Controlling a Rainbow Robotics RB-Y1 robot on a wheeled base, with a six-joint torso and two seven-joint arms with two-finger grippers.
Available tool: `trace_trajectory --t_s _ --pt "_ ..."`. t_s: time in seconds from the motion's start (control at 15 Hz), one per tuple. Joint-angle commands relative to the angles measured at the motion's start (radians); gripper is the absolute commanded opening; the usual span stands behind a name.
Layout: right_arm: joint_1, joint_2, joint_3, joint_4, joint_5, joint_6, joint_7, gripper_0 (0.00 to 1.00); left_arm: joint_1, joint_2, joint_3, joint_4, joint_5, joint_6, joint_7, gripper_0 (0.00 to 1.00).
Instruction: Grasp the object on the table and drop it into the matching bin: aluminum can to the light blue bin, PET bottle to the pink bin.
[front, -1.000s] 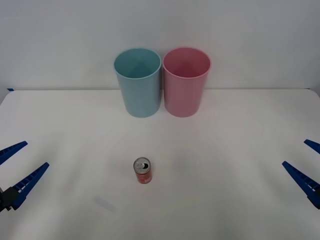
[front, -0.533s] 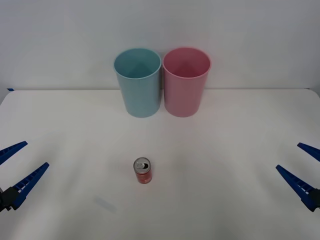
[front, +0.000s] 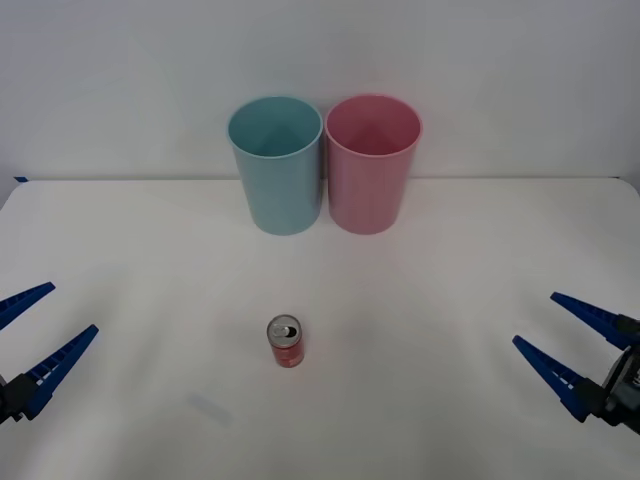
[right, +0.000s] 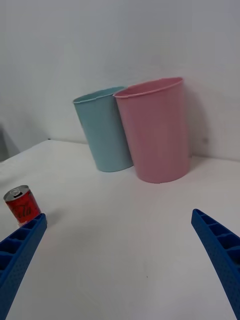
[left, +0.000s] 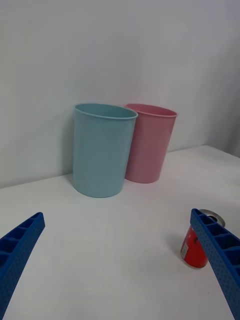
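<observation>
Right gripper (front: 560, 345), fingers wide, should centre on the upright aluminum can (front: 285, 342) to its left before closing.

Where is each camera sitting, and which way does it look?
Front: above the arms, facing down at the table; left tool and right tool show.
Right wrist: low, facing the pink bin; own fingers.
Left wrist: low, facing the light blue bin; own fingers.
All share the aluminum can.
</observation>
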Motion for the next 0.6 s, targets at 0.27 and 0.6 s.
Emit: trace_trajectory --t_s 0.27,0.6 --pt "-0.067 0.000 0.084 0.092 0.053 -0.027 0.058 1.00 0.000 0.000 0.000 0.000 0.000 0.000 0.000 1.00" --pt "-0.133 0.000 0.167 0.198 0.054 -0.029 0.231 1.00 0.000 0.000 0.000 0.000 0.000 0.000 0.000 1.00"
